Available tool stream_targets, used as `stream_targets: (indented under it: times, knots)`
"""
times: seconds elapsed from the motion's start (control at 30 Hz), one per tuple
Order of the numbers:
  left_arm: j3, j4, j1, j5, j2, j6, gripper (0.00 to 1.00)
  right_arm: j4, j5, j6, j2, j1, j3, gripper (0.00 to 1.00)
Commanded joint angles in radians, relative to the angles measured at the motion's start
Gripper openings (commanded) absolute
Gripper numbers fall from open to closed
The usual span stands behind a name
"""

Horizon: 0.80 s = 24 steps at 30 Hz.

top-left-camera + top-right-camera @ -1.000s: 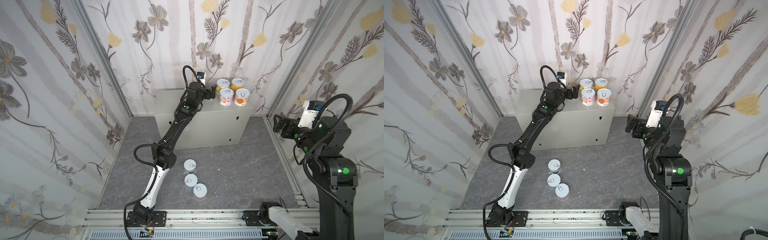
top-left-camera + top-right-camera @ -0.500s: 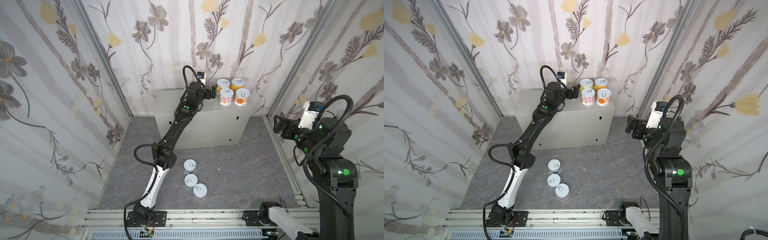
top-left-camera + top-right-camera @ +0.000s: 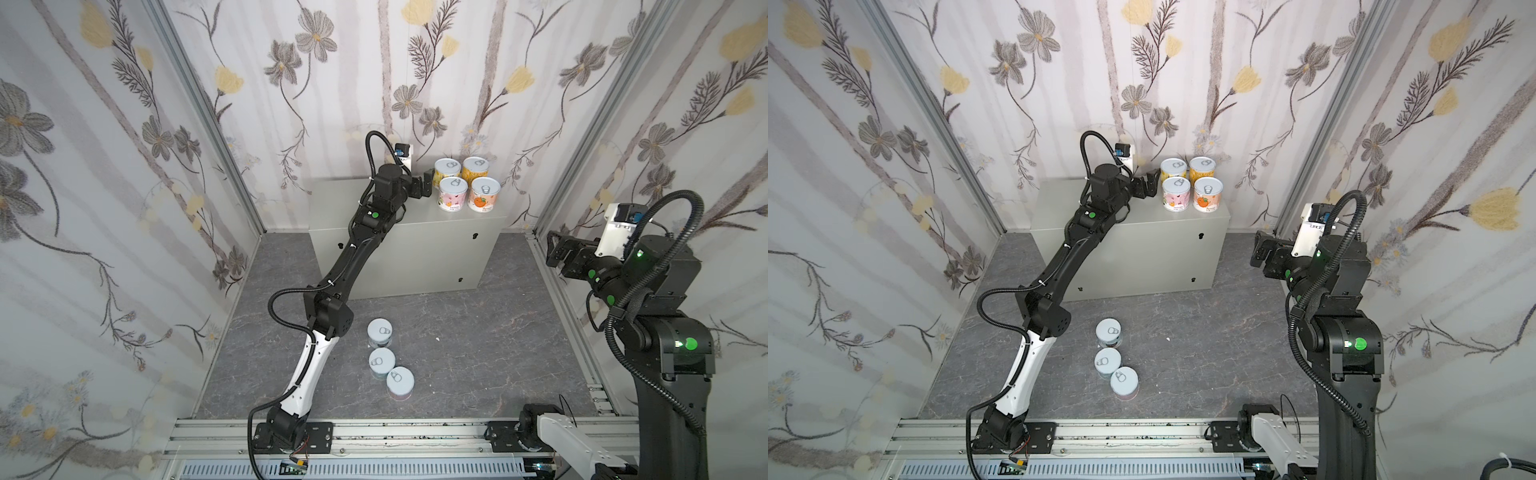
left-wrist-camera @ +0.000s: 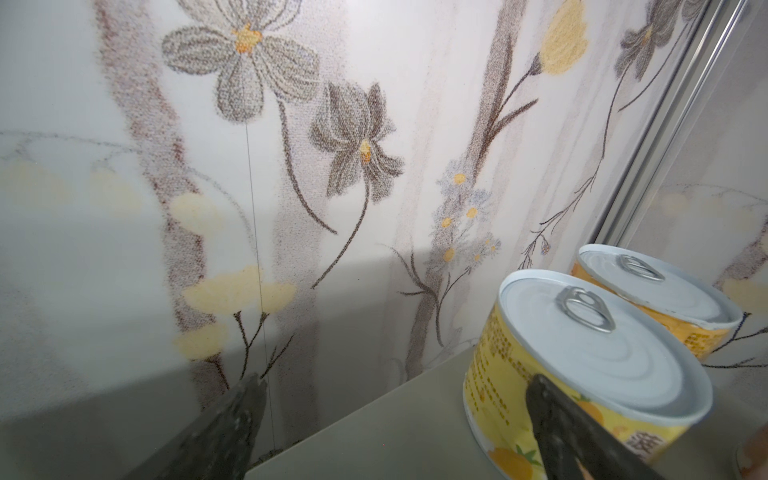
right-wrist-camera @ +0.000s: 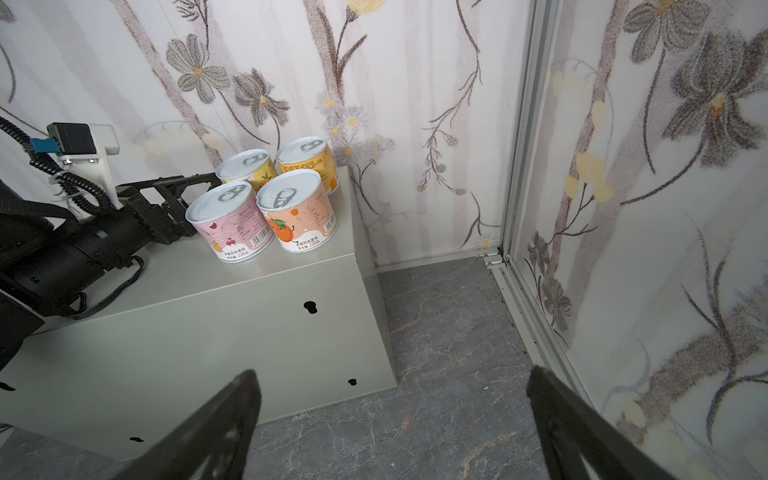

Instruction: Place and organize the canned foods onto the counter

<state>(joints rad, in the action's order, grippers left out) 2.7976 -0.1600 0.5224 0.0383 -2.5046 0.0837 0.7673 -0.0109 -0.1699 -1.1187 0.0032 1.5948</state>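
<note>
The left gripper (image 3: 427, 189) is sitting wide open beside the yellow tin (image 3: 446, 171), maybe brushing it; four tins (image 3: 453, 194) are standing on the right end of the counter (image 3: 332, 203). Another three tins (image 3: 382, 360) are standing on the floor (image 3: 478, 340), and the right gripper (image 3: 555, 249) is hanging open, empty.

Four cans (image 3: 454, 187) stand on the counter (image 3: 415, 257), three cans (image 3: 381, 360) before it.

You have very little to log here. One difference over the last second is in your right arm (image 3: 660, 286), and it is faint. In a top view its wrist camera housing (image 3: 617, 228) and the right gripper (image 3: 553, 248) sit a hair off from where they were a second ago. The drift is so small that you cannot call its direction with any confidence. The yellow tin beside the left gripper has also shifted slightly to the right.
</note>
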Motion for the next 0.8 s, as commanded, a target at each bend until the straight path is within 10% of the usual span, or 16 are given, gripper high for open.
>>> stream_targets:
  times: [0.0, 0.77]
  knots:
    - [0.004, 0.016, 0.003, 0.011, -0.013, 0.01, 1.0, -0.007, -0.014, 0.013, -0.001, 0.0, -0.004, 1.0]
    - [0.012, 0.032, 0.001, -0.012, -0.015, 0.008, 1.0, -0.008, -0.019, 0.019, 0.003, -0.001, -0.009, 1.0]
